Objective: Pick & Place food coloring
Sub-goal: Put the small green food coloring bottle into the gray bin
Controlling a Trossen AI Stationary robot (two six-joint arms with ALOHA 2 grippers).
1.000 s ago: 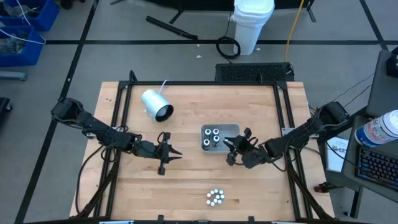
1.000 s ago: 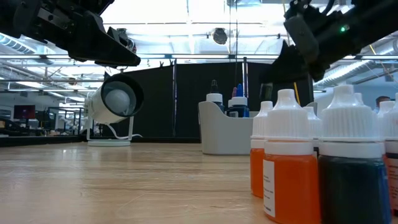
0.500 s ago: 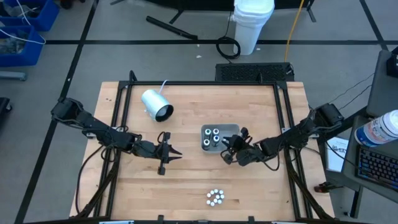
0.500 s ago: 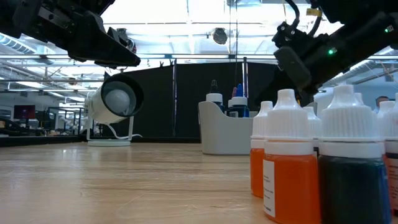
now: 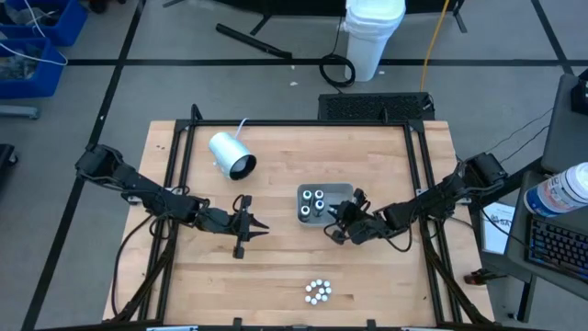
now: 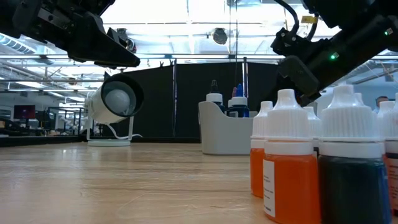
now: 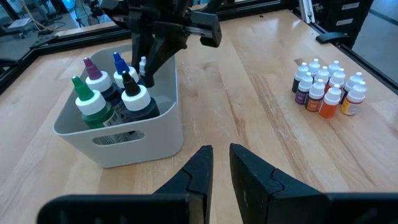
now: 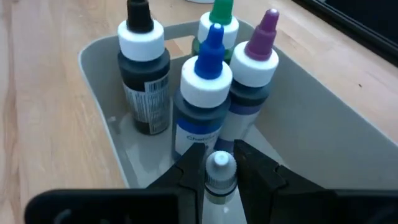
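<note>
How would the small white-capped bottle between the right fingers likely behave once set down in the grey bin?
The small bottle looks narrow and upright, so probably tips easily. The four taller bottles crowd the bin, which may prop it.

Wooden table [image 5: 276, 267] carries tray [image 5: 342, 192], cylinder [image 5: 231, 154], bottle cluster [image 5: 318, 291].

small bottles [image 7: 327, 88]: 10 | tall bottles [image 8: 200, 93]: 4 | tray [image 7: 134, 134]: 1 | white cylinder [image 5: 231, 154]: 1
</note>
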